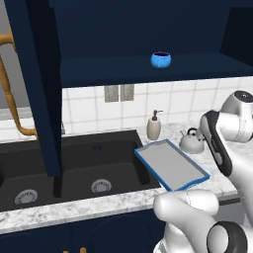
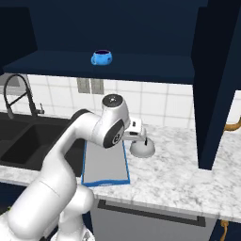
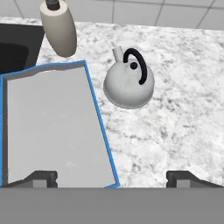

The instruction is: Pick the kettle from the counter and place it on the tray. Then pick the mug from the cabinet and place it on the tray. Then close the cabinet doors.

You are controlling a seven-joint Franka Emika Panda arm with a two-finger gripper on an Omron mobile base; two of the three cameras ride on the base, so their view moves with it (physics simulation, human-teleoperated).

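The gripper [image 3: 111, 177] hovers above the tabletop [image 3: 175, 131] with jaws spread wide and empty, ready to straddle the kettle [image 3: 128, 83]. In the hand view, the kettle sits at 12 o'clock, just beside the tray [image 3: 48, 127], its arched handle upward for grasping.

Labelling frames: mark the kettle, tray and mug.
kettle [image 3: 127, 85], hand view, dome body.
tray [image 3: 48, 127], hand view, bare grey surface.
mug [image 1: 161, 60], left base view, blue side.
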